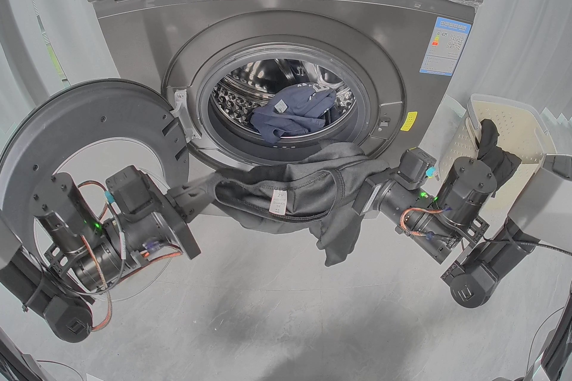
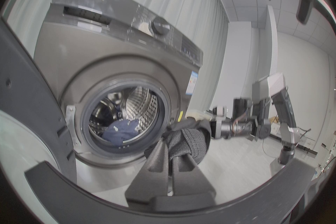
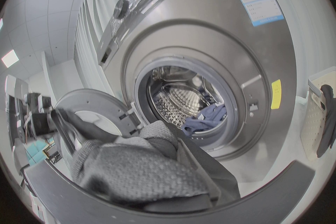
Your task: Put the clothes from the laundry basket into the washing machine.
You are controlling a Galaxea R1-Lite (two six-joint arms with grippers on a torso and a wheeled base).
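The garment (image 1: pixel 298 191) is dark knit cloth. It hangs as a sagging band just in front of and below the washer (image 1: pixel 149 43) opening, with a loose tail drooping from its right part and a white label (image 1: pixel 277 202) facing out.

Handling, as judged: light, soft, fully limp, not fragile. It holds no shape, so any unsupported part drops. The knit surface should give the fingers fair friction. Loose folds can catch on the opening's rim.

Hold points: the two ends. The left gripper (image 1: pixel 208 189) is pressed together on a bunch of cloth at the left end, visible between its fingers (image 2: pixel 157 165). The right gripper (image 1: pixel 366 189) pinches the right end, with cloth heaped over its fingers (image 3: pixel 196 161). A two-end hold is advised to keep the span clear of the floor. The tail needs to pass the rim first.

Behind the garment, the drum (image 1: pixel 250 78) holds a blue garment (image 1: pixel 292 108). The door (image 1: pixel 77 114) stands open on the left. The basket (image 1: pixel 524 126) stands at the right, near the washer, with a dark cloth (image 1: pixel 494 153) draped over its rim.
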